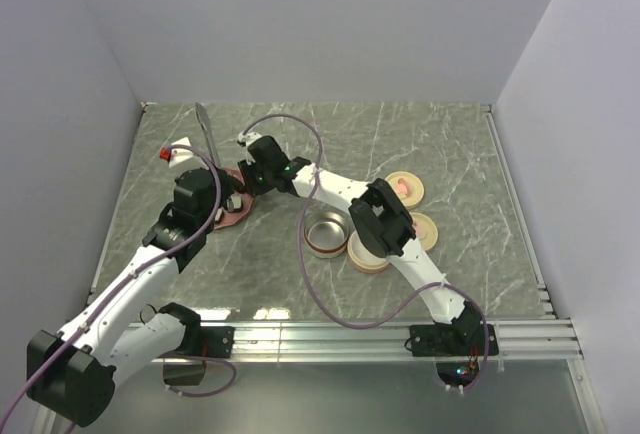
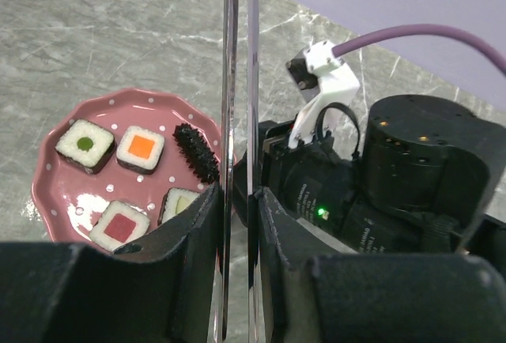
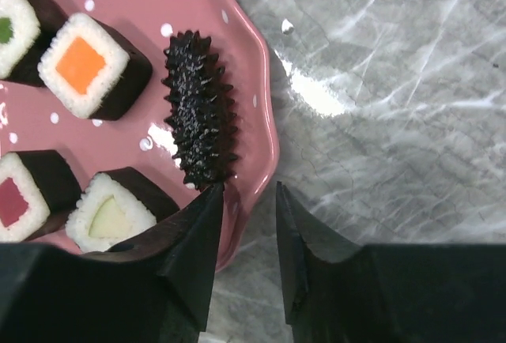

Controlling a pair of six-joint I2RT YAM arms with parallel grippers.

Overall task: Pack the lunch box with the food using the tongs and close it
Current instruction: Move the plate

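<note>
My left gripper [image 2: 239, 201] is shut on the tongs [image 2: 229, 82], whose two slim silver arms run straight up between its fingers; from above the tongs [image 1: 207, 134] point to the far side. The food lies on a pink dotted plate [image 2: 71, 185]: an orange-topped piece [image 3: 83, 66], a red-topped one [image 3: 14, 201], a pale green one [image 3: 111, 218], a green-dotted one [image 2: 85, 144] and a black spiky piece [image 3: 198, 110]. My right gripper [image 3: 249, 186] is open astride the plate's right rim, one finger over the plate, one outside. The round metal lunch box [image 1: 326, 248] stands open mid-table.
Three tan round lids or tiers lie right of the metal tin: one far [image 1: 405, 187], one right [image 1: 426, 230], one near [image 1: 367, 256]. The right arm's wrist [image 2: 411, 169] sits close beside the tongs. Grey walls enclose the marble table.
</note>
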